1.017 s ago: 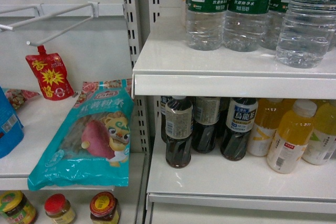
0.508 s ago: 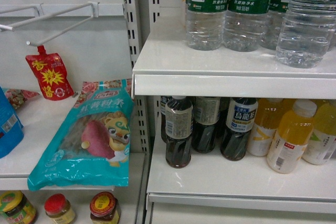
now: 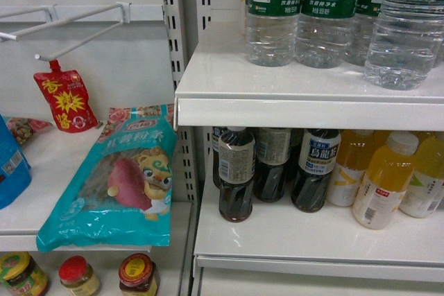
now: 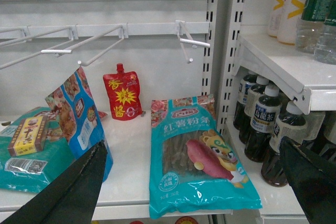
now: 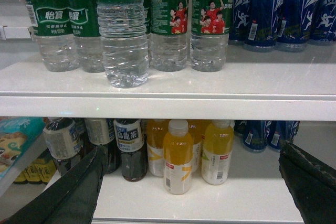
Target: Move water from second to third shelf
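Note:
Several water bottles with dark green labels stand on the upper white shelf (image 3: 291,81). One water bottle (image 3: 406,25) stands in front of the row, nearest the shelf edge; the right wrist view shows that bottle (image 5: 122,35) too. My right gripper (image 5: 190,150) is open and holds nothing. It hangs in front of the lower shelf (image 5: 252,198), below the water. My left gripper (image 4: 191,145) is open and holds nothing, facing the left bay over a teal noodle packet (image 4: 197,156). Neither gripper shows in the head view.
Dark tea bottles (image 3: 236,175) and yellow juice bottles (image 3: 385,181) fill the shelf under the water. Blue drink bottles (image 5: 273,9) stand right of the water. The left bay holds a red pouch (image 3: 66,98), snack bags, wire hooks (image 3: 83,29) and jars (image 3: 137,275) below.

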